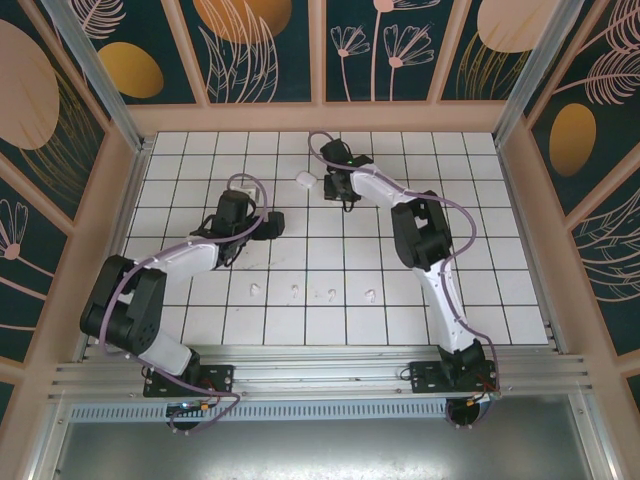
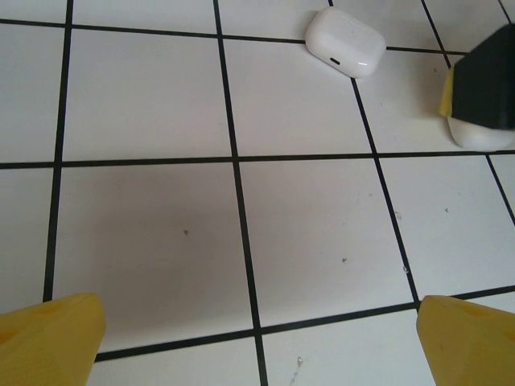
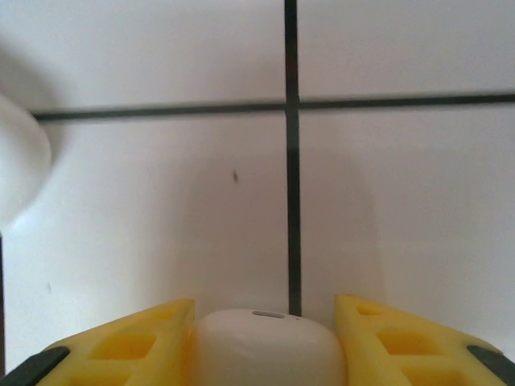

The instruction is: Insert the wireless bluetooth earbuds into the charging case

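Observation:
Several tiny white earbuds (image 1: 254, 291) (image 1: 295, 292) (image 1: 331, 294) (image 1: 370, 295) lie in a row on the tiles near the front. One white charging case (image 3: 269, 350) sits closed between the yellow fingers of my right gripper (image 3: 265, 310), which press its two sides; from the left wrist it shows as a white case (image 2: 483, 137) under that gripper's dark finger (image 2: 483, 80). A second closed case (image 1: 305, 180) (image 2: 344, 42) lies just left of it. My left gripper (image 1: 270, 222) (image 2: 259, 310) hovers open over bare tile, short of both cases.
The floor is white tile with black grid lines (image 1: 400, 330). Wooden walls with aluminium posts (image 1: 95, 70) enclose it on three sides. The second case's rounded edge (image 3: 16, 169) shows at the left of the right wrist view.

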Robot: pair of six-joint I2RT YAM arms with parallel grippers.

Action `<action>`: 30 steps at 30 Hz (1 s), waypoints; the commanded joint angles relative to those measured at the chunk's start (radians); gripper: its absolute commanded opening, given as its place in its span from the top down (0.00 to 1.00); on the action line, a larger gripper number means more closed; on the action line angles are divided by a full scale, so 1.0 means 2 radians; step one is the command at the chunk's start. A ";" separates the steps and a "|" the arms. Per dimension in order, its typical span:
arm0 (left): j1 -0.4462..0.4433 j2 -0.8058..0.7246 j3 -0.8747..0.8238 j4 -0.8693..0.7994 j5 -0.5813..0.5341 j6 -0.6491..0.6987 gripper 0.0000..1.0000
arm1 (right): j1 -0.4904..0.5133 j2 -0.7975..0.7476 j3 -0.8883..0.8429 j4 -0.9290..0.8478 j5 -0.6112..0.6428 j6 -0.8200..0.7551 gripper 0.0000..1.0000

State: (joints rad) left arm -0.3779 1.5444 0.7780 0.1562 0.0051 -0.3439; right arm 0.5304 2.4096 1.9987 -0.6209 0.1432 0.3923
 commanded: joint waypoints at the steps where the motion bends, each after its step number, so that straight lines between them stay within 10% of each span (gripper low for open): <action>1: 0.001 -0.028 -0.022 0.024 0.015 -0.017 0.02 | 0.014 -0.043 -0.060 -0.011 0.007 0.007 0.62; 14: 0.000 -0.055 -0.084 0.034 0.055 -0.042 0.02 | 0.065 -0.162 -0.282 0.035 -0.028 0.097 0.47; 20: -0.002 -0.067 -0.100 0.035 0.056 -0.050 0.04 | 0.062 -0.199 -0.308 0.034 -0.057 0.113 0.28; 30: -0.007 -0.085 -0.112 0.042 0.064 -0.053 0.04 | 0.060 -0.170 -0.292 0.026 -0.062 0.095 0.29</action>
State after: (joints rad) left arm -0.3824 1.3983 0.5716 0.2077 0.1162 -0.4320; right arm 0.6506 2.0323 1.4048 -0.5037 0.0517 0.5831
